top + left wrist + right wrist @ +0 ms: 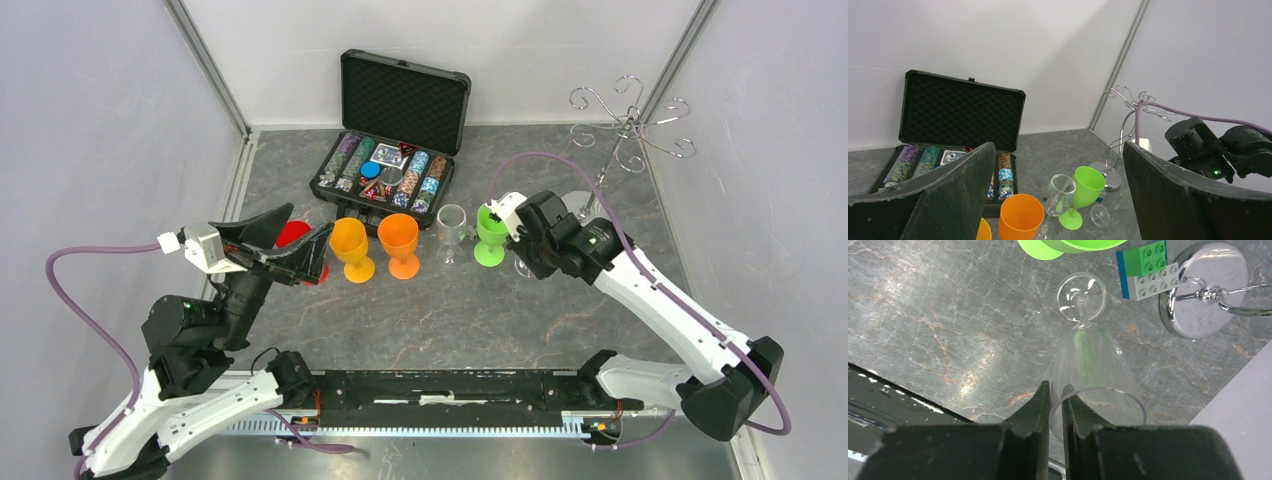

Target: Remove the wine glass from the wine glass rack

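1. Only the right wrist view shows the grip. The right gripper (1055, 390) is clenched on the rim of the wine glass (1093, 365), with one finger inside the bowl and one outside.
2. That same view puts the glass off the wine glass rack (1193, 315), foot downward and near the shiny disc base. A small stack of Lego bricks (1145, 270) lies between foot and base. Whether the foot touches the table (480, 310) I cannot tell.
3. From above, the right arm hides most of the held glass. This view shows the whole rack, its curled wire arms up in the far right corner.
4. Seen from its own wrist camera, the left gripper (1058, 147) is spread wide and grasps nothing. It looks side-on at the rack's slim pole.
5. Stemmed glasses, counted: six.
   - Five stand in a row in front of the case: a red goblet (290, 236) partly hidden behind the left fingers, a yellow goblet (349, 240), an orange goblet (398, 235), a clear goblet (452, 225) and a green goblet (491, 225).
   - The sixth is the one the right gripper pinches.
6. Also counted: one rack, one brick stack, and one open black poker-chip case (405, 100) with rows of chips, at the far middle.
7. The table is grey, marbled and stone-like. Plain pale walls close it in on three sides, with metal posts at the far corners. A black bar runs along the near edge between the arm bases.
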`<state>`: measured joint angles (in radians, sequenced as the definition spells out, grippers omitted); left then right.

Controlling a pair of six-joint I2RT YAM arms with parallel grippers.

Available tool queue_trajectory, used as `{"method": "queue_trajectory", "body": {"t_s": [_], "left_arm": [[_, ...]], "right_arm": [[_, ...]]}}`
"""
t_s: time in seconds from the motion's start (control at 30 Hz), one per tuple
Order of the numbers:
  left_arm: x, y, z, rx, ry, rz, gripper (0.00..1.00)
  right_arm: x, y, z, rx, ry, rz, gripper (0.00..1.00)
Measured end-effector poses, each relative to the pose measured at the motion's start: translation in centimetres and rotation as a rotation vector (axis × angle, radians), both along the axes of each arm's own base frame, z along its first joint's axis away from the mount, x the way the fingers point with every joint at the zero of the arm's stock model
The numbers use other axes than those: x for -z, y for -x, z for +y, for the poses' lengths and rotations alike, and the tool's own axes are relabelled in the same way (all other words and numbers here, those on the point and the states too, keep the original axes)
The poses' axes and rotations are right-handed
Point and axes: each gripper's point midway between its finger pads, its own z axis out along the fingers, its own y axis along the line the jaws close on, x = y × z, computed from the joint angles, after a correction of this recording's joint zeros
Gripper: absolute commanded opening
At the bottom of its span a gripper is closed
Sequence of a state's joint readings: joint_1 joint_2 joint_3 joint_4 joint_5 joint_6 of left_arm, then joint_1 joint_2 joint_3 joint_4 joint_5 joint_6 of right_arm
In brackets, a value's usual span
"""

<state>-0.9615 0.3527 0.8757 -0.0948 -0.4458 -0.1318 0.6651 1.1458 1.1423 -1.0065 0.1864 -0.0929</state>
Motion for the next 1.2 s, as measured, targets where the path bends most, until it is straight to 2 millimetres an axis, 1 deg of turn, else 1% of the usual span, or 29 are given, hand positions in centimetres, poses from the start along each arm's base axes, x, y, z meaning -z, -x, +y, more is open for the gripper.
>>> {"method": "queue_trajectory", "body": {"t_s": [0.17, 0.3, 0.33, 0.37, 0.53, 0.6, 0.7, 0.77, 0.93, 1.03, 1.1, 1.2], "left_arm": [[0.0, 0.0, 0.0, -0.002, 0.001, 0.001, 1.0], [0.0, -0.1, 0.2, -0.014, 0.004, 0.005, 1.0], [0.1, -0.2, 0.3, -0.016, 0.004, 0.006, 1.0], [0.1, -0.2, 0.4, -0.022, 0.005, 0.009, 1.0], [0.4, -0.4, 0.3, -0.029, -0.004, 0.019, 1.0], [0.4, -0.4, 0.3, -0.031, -0.004, 0.02, 1.0], [0.4, -0.5, 0.4, -0.033, -0.003, 0.021, 1.0], [0.4, -0.5, 0.4, -0.038, -0.001, 0.022, 1.0], [0.4, -0.5, 0.5, -0.041, -0.001, 0.023, 1.0], [0.4, -0.5, 0.5, -0.042, 0.0, 0.024, 1.0], [0.4, -0.6, 0.5, -0.043, 0.0, 0.024, 1.0], [0.4, -0.6, 0.5, -0.045, 0.0, 0.025, 1.0]], "right_arm": [[0.7, -0.7, -0.6, 0.039, 0.046, 0.008, 0.35], [1.0, -1.2, -1.0, 0.065, 0.076, 0.007, 0.42], [0.9, -1.3, -1.1, 0.069, 0.078, 0.004, 0.42], [0.7, -1.4, -1.1, 0.072, 0.079, -0.001, 0.39], [-1.7, -2.6, -0.8, 0.087, 0.044, -0.063, 0.08], [-2.4, -3.0, -0.9, 0.1, 0.037, -0.082, 0.05], [-2.3, -3.3, -1.2, 0.118, 0.041, -0.079, 0.05], [-2.1, -3.6, -1.2, 0.124, 0.043, -0.08, 0.08], [-1.8, -4.2, -1.6, 0.147, 0.053, -0.073, 0.27], [-1.7, -4.6, -1.9, 0.162, 0.064, -0.069, 0.28], [-2.2, -5.0, -1.9, 0.167, 0.063, -0.078, 0.27], [-3.5, -5.6, -1.8, 0.176, 0.048, -0.107, 0.27]]}}
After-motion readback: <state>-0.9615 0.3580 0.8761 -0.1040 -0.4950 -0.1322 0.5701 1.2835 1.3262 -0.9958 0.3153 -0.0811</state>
